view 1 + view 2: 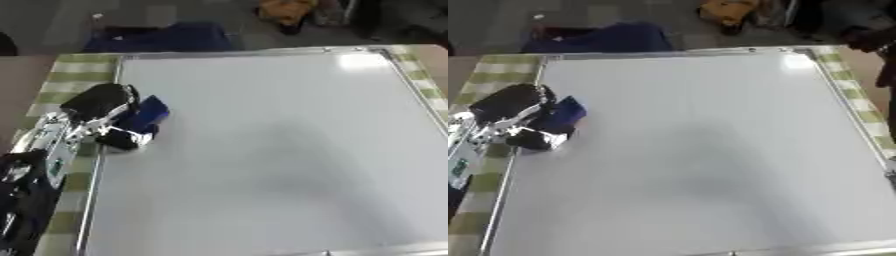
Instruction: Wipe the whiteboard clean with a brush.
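Whiteboard: lies flat on the counter, which wears a green checked cloth; the silver frame runs round it. Surface reads blank white in both eye views — no marks that I can make out.
Brush: blue, at the board's left edge, upper half, touching the surface as far as the views tell.
Left hand: comes in from the left side; fingers curled round the brush, thumb side hidden, so the exact hold is unclear.
Right hand: partly in view at the right edge of the right eye view.
Step in hand: judged as wiping, brush at the left margin — either the start of a pass or its end.
Progress: probably far along, since nothing legible shows on the board.
Next move calls for: keeping the brush face flat to the board and drawing it rightward across the untouched width, the hold unchanged.
Risk: the brush tipping onto its edge near the frame.
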